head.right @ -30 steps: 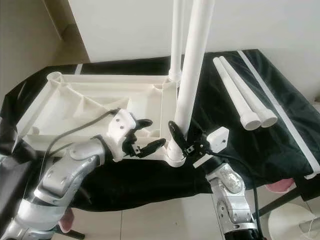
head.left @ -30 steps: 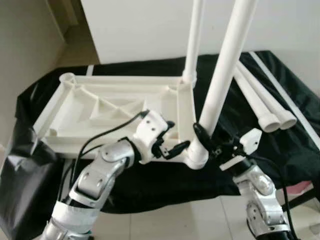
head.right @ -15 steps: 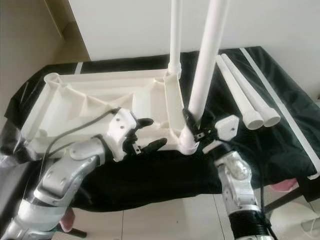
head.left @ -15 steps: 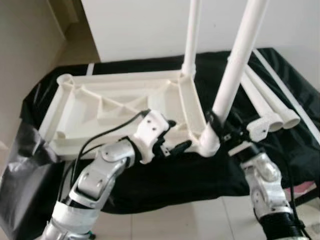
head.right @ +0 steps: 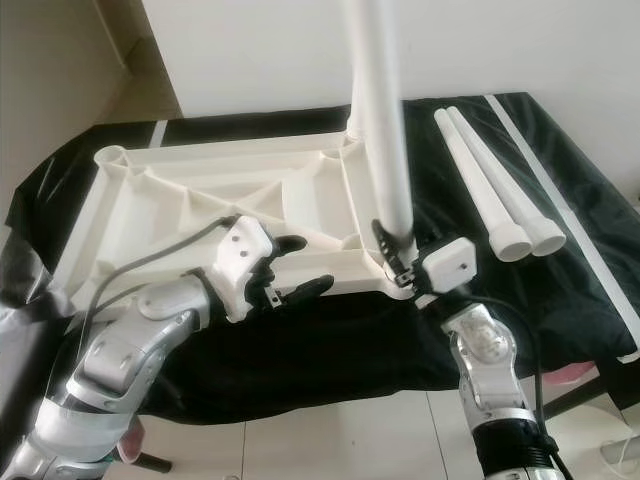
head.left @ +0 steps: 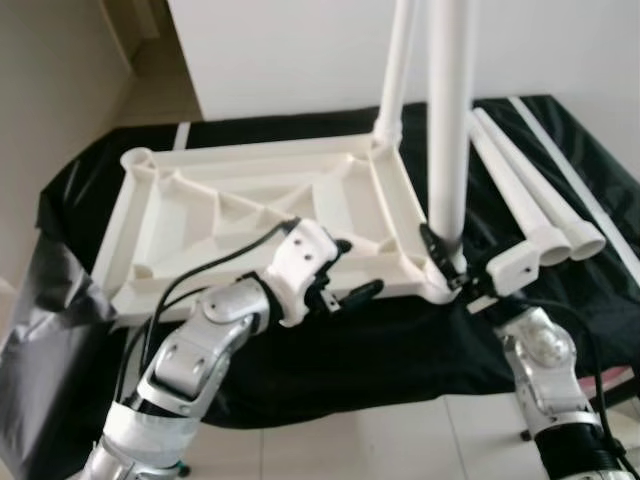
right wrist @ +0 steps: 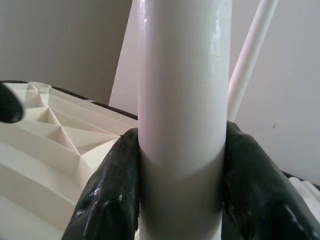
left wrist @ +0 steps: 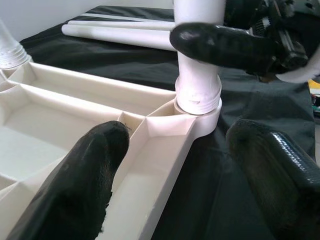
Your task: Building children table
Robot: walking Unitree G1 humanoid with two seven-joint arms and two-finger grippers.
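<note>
Between my right tool's [head.left: 443, 262] pinching fingers [right wrist: 107, 200] stands a white table leg [head.left: 447, 120], upright in the near corner socket of the upturned tabletop [head.left: 250, 215] on the black-draped worktop [head.left: 330, 345]. My left tool [head.left: 350, 275], fingers spread, hovers beside that corner. Beyond the right tool, two spare legs [head.left: 530, 205] lie side by side.

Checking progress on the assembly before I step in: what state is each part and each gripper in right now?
White ribbed plastic tabletop: upside down on the black cloth.
Near white tube leg: upright in its corner socket.
Far white tube leg: upright in its corner socket.
Two spare white tube legs: lying side by side on the cloth.
Right gripper: jaws shut on the near leg.
Left gripper: jaws open, at the tabletop's near edge.
</note>
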